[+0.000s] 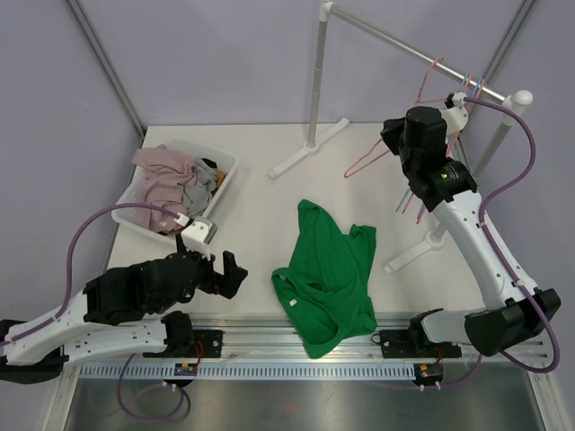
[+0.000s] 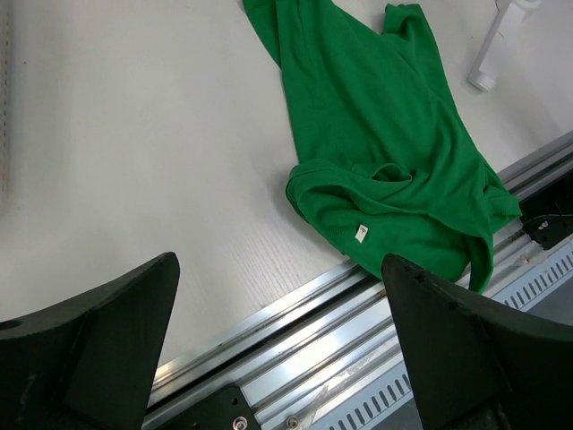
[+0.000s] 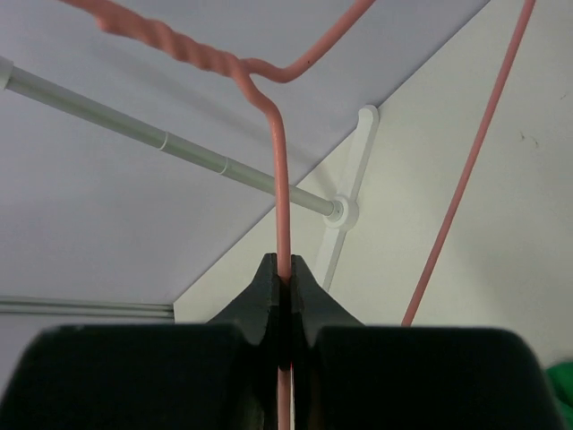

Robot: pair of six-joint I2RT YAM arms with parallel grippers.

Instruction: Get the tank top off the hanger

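Observation:
A green tank top (image 1: 328,269) lies crumpled on the table near the front edge, off the hanger; it also shows in the left wrist view (image 2: 385,152). A bare pink wire hanger (image 1: 373,157) hangs by the rail (image 1: 395,40). My right gripper (image 1: 402,144) is shut on the hanger's wire (image 3: 279,215) just below its twisted neck. My left gripper (image 1: 232,274) is open and empty, well above the table, left of the tank top.
A white bin (image 1: 180,189) with pink and grey clothes stands at the left. The white rack's posts and feet (image 1: 310,148) stand at the back and right. More hangers (image 1: 472,88) hang on the rail's right end. The metal front rail (image 2: 358,349) runs below the left gripper.

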